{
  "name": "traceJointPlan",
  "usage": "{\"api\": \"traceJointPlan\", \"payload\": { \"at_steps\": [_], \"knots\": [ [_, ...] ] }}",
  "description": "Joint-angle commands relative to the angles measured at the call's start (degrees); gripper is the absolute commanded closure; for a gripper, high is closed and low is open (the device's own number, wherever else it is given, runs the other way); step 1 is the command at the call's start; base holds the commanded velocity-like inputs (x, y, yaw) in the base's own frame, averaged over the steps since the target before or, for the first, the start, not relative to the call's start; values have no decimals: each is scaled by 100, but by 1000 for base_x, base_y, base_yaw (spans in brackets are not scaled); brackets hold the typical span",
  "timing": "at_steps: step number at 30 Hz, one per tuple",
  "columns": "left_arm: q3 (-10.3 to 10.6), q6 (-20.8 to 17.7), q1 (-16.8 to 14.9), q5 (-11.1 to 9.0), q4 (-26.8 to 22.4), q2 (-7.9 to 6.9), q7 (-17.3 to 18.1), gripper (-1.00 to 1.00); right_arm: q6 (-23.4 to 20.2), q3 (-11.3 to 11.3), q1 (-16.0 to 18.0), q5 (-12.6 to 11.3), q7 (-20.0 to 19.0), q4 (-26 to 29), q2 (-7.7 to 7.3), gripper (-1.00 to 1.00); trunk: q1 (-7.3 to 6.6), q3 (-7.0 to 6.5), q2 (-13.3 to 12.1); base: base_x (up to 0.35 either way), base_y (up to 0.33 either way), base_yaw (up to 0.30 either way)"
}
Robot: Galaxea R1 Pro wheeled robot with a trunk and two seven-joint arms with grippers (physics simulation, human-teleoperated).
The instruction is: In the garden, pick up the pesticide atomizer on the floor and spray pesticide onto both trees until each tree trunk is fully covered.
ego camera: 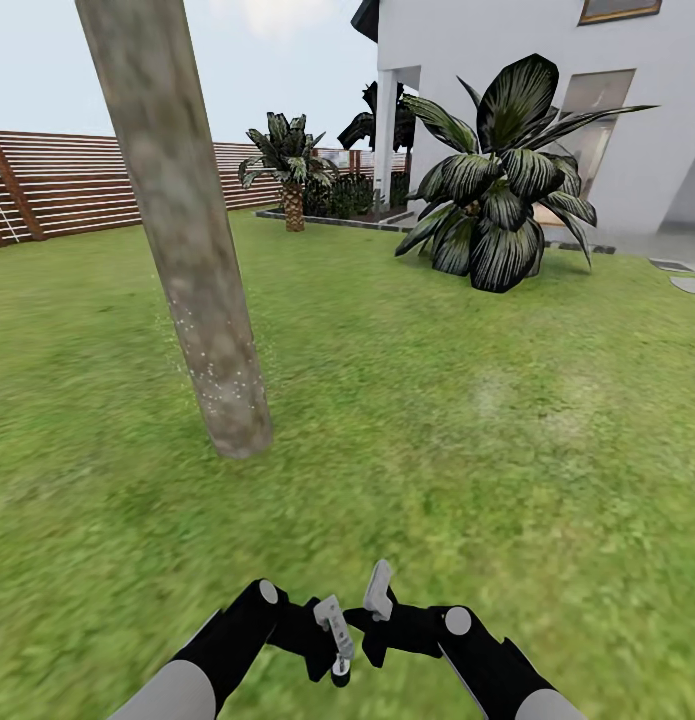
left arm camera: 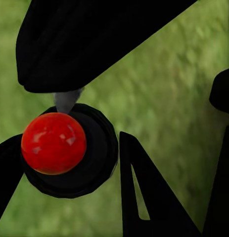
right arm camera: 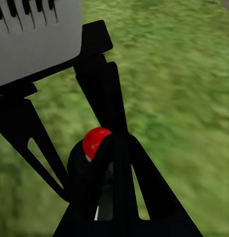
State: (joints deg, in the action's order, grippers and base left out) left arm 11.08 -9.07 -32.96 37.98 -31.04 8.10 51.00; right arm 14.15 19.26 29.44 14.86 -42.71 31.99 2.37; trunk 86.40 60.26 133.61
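1. Head view: tree trunk (ego camera: 192, 270) stands on the grass (ego camera: 467, 420) ahead and left of centre, leaning slightly, pale grey-brown and mottled, with fine white specks on its lower part.
2. Both arms meet low at centre frame. Left end effector (ego camera: 337, 640) and right end effector (ego camera: 377, 615) sit just beside each other, well short of the trunk's base.
3. Pesticide atomizer (left arm camera: 69, 150) seen from above in left wrist view: round black body, red cap (left arm camera: 54, 143) on top, a small grey nozzle at its edge. It sits between dark fingers (left arm camera: 144, 192) of the left end effector (one finger touches the body; contact on the other side not resolved).
4. Right wrist view: atomizer (right arm camera: 94, 148) shows partly behind a black finger (right arm camera: 119, 187), red cap visible; a grey slotted housing (right arm camera: 37, 37) lies nearby.
5. Left end effector appears closed around the atomizer; right end effector's opening cannot be told.
6. Background: spiky palm-like plant (ego camera: 502, 190), wooden fence (ego camera: 57, 185), white house (ego camera: 547, 90).
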Motion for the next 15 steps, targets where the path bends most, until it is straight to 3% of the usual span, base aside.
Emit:
{"api": "traceJointPlan", "payload": {
  "at_steps": [1,9,15],
  "knots": [
    [-2,2,0,-2,1,-1,4,100,0,2,0,0,0,0,0,100,0,0,0,0,0,0],
    [-11,9,12,53,63,-107,0,100,0,4,0,0,0,0,0,100,0,0,0,0,0,0],
    [-28,10,30,35,92,-693,-2,100,0,7,0,8,0,-6,0,100,0,0,0,0,0,0]
  ]
}}
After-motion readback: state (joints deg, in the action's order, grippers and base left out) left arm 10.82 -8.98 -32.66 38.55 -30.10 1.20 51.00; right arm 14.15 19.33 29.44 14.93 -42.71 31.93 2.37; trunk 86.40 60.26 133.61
